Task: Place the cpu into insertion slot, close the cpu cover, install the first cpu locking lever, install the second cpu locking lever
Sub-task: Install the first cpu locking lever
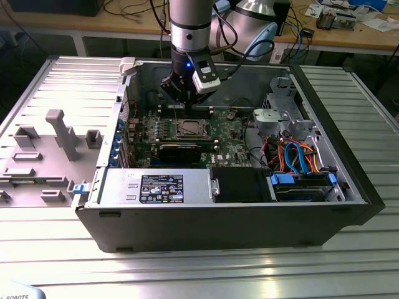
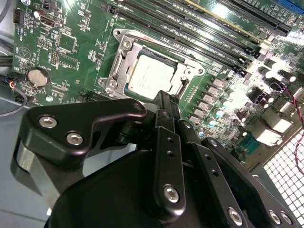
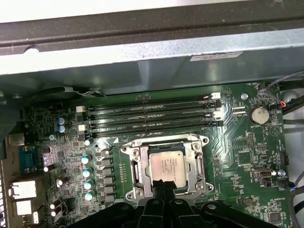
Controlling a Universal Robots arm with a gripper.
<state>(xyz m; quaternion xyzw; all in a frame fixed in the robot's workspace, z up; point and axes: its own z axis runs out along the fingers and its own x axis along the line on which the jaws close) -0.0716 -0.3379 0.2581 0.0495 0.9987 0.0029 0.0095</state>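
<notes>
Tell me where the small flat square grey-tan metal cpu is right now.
In the first wrist view the cpu lies in the silver-rimmed insertion slot on the green motherboard, between the long memory slots and the gripper.

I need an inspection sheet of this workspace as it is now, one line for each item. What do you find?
Surface: slatted metal table, carrying an open computer case.
Job's things: the cpu lies in the insertion slot; the cpu cover lies flat around it.
Clutter: grey block fixtures on the table, at the exterior view's left.
Gripper: the gripper is low at the slot's edge, fingers together, with nothing seen between them.
Cables: orange and blue cables inside the case, at the exterior view's right.
Surroundings: wooden bench behind, with loose things on it.
</notes>
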